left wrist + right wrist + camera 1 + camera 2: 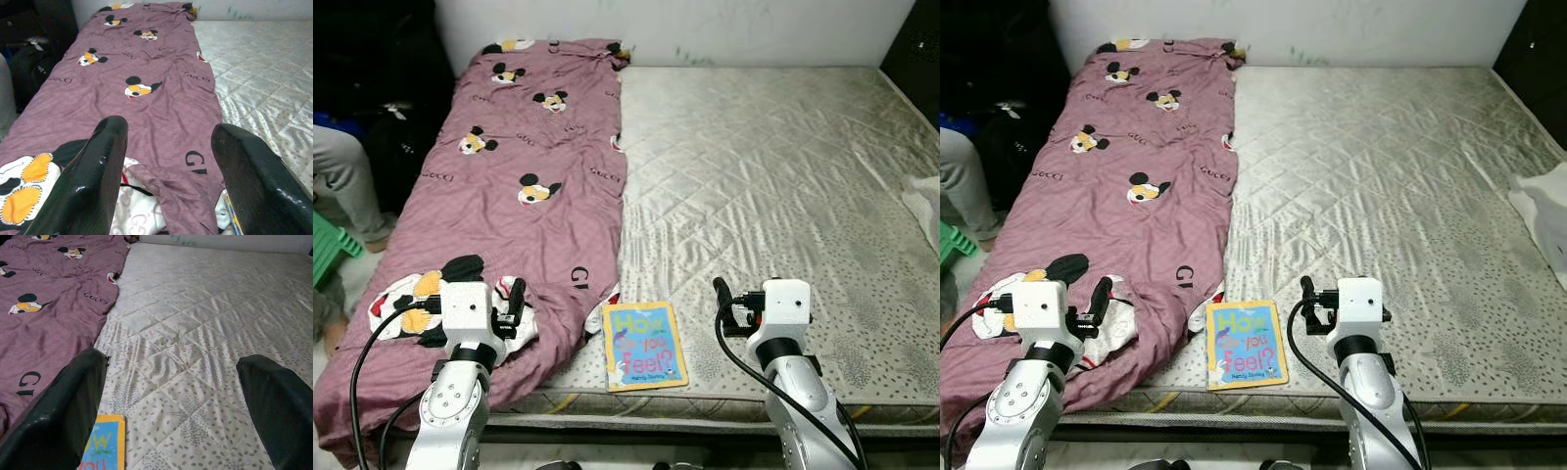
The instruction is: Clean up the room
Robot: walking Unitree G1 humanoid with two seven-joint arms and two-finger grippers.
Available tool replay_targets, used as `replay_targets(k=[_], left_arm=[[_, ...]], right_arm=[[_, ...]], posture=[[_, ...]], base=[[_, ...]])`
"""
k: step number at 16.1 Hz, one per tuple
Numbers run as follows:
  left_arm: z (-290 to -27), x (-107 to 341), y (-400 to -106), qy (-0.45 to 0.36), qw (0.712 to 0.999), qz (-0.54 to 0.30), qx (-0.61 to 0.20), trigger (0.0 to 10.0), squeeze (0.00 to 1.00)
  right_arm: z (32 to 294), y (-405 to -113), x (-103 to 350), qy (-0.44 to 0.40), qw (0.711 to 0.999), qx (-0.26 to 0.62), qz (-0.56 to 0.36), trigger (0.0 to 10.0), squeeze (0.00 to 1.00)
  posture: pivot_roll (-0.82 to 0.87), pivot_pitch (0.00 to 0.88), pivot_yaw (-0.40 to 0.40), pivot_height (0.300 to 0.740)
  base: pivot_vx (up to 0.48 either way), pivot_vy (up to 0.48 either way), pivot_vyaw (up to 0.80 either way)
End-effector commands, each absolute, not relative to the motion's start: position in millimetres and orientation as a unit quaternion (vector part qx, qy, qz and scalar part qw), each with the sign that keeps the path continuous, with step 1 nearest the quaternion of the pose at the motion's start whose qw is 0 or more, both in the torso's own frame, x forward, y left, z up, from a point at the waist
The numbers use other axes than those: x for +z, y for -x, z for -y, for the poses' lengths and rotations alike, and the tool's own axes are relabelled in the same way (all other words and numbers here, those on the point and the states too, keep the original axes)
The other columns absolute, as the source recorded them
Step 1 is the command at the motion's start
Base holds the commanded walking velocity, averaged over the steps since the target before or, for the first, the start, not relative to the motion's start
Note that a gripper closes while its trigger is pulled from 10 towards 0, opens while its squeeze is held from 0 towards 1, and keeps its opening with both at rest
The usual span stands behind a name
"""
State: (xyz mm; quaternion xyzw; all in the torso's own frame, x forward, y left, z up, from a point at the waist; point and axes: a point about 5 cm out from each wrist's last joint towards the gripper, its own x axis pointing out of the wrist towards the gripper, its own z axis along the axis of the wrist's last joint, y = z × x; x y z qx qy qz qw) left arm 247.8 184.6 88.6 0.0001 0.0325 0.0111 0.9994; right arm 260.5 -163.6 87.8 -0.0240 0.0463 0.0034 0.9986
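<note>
A purple cartoon-mouse blanket [529,166] covers the left strip of a bare quilted mattress [773,166], its near end bunched at the bed's front edge. A blue and yellow picture book [644,345] lies flat at the front edge of the mattress, just right of the blanket. My left gripper [516,297] hovers open over the bunched near end of the blanket, left of the book. On the other side of the book, my right gripper [719,294] is held open above bare mattress. Neither holds anything.
A white cloth [925,201] lies at the mattress's right edge. A seated person's leg [347,181] and a green stool [328,245] are on the floor left of the bed, beside dark bags [401,127]. A wall runs behind the bed.
</note>
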Motion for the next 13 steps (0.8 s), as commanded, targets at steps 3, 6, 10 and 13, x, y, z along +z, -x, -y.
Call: replay_targets(k=[3, 6, 10, 13], left_arm=[[-187.1, 89.6, -247.8, 0.000, 0.999, -0.035, 0.012, 10.0, 0.00], [-187.0, 90.6, -248.1, -0.001, 0.999, -0.033, 0.013, 10.0, 0.00], [-186.3, 90.5, -248.1, 0.000, 0.999, -0.033, 0.013, 10.0, 0.00], [-186.1, 90.2, -247.6, 0.002, 0.999, -0.033, 0.011, 10.0, 0.00]], right_arm=[[163.1, -261.6, 90.0, 0.025, 0.999, 0.010, -0.045, 10.0, 0.00], [163.1, -262.0, 89.4, 0.033, 0.998, 0.013, -0.048, 10.0, 0.00], [163.0, -262.4, 89.0, 0.033, 0.998, 0.017, -0.050, 10.0, 0.00], [163.0, -262.2, 87.7, 0.034, 0.998, 0.018, -0.053, 10.0, 0.00]], posture=[[-0.06, 0.142, 0.027, 0.740], [-0.06, 0.144, 0.023, 0.740], [-0.06, 0.141, 0.020, 0.731], [-0.06, 0.138, 0.023, 0.718]], base=[[0.000, 0.000, 0.00], [0.000, 0.000, 0.00], [0.000, 0.000, 0.00], [0.000, 0.000, 0.00]])
